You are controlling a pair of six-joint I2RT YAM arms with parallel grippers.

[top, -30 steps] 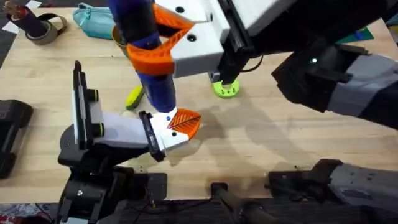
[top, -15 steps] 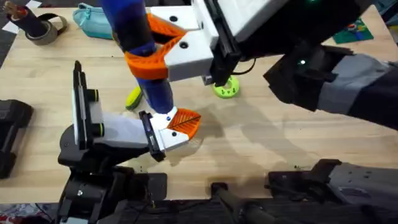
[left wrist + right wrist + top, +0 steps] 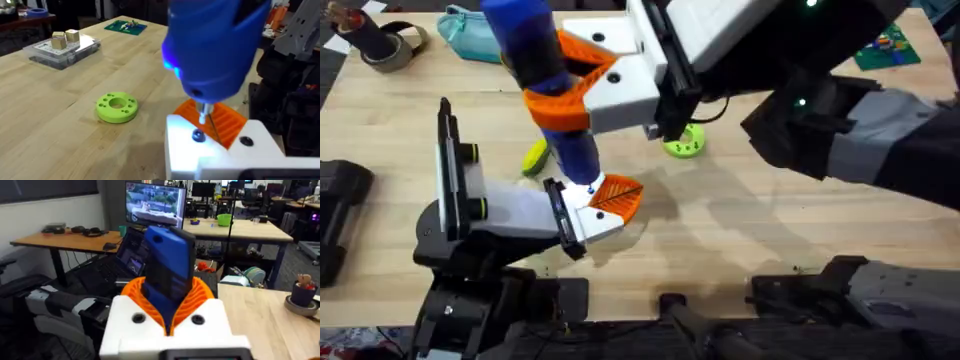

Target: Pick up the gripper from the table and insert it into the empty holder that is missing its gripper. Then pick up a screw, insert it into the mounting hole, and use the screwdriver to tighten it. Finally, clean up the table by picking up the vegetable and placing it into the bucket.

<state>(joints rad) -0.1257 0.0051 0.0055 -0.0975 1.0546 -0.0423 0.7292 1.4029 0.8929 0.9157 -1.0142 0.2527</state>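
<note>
My right gripper point(image 3: 555, 90) point(image 3: 167, 300) reaches across the table, shut on the blue screwdriver point(image 3: 575, 150) point(image 3: 167, 265), which stands nearly upright. The screwdriver point(image 3: 215, 45) points its thin metal tip down onto a dark screw point(image 3: 198, 135) in the white gripper piece point(image 3: 215, 150) with an orange ribbed pad. That piece sits at the end of my left arm, at my left gripper point(image 3: 600, 203). The yellow-and-green vegetable point(image 3: 535, 157) lies on the table just left of the screwdriver. The bucket is all but hidden behind the screwdriver and my right gripper.
A green disc with holes point(image 3: 683, 142) point(image 3: 116, 106) lies right of the screwdriver. A teal pouch point(image 3: 470, 28) and a tape roll point(image 3: 390, 45) sit at the far left. In the left wrist view a clear box point(image 3: 62, 47) and a green board point(image 3: 125, 26) lie farther off.
My right arm has shifted only a little, leaving the screwdriver's lean nearly unchanged. Its tip stays on the white piece. The left arm has not moved.
</note>
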